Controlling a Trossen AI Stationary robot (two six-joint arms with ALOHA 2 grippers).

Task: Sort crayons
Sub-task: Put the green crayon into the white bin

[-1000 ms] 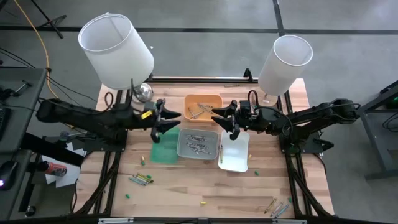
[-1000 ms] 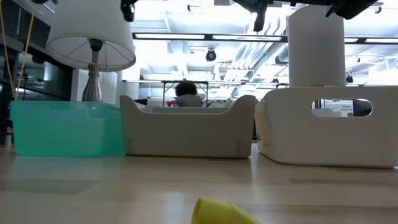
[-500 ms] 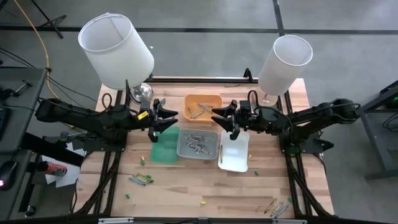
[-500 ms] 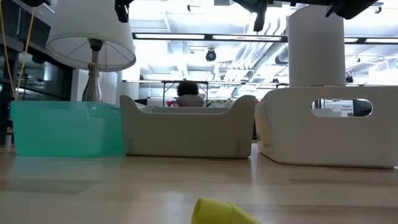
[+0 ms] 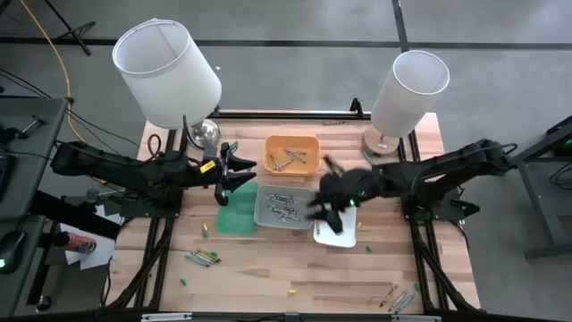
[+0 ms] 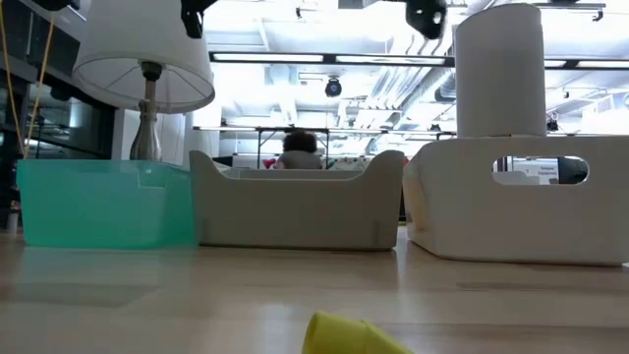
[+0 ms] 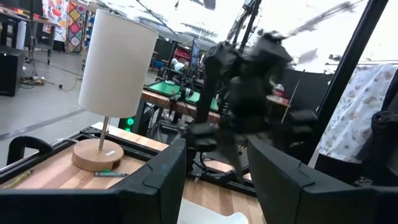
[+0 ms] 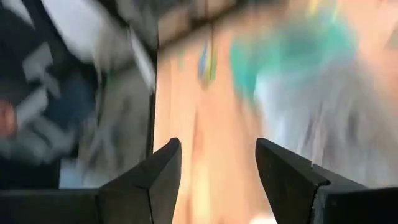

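Jaws open, empty: left gripper (image 5: pixel 239 172) above green tray (image 5: pixel 236 213), right gripper (image 5: pixel 323 207) above white tray (image 5: pixel 343 234).

4 trays (image 5: pixel 290 154); 2 lamps (image 5: pixel 166 73); 2 arms (image 5: pixel 134 170); crayons (image 5: pixel 203 258) scattered across the desk (image 5: pixel 268 277), too small to count exactly.

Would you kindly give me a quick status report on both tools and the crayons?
Left tool open, empty, above the green tray. Right tool open, empty, over the white tray. Loose crayons on the table's front; nothing in the way.
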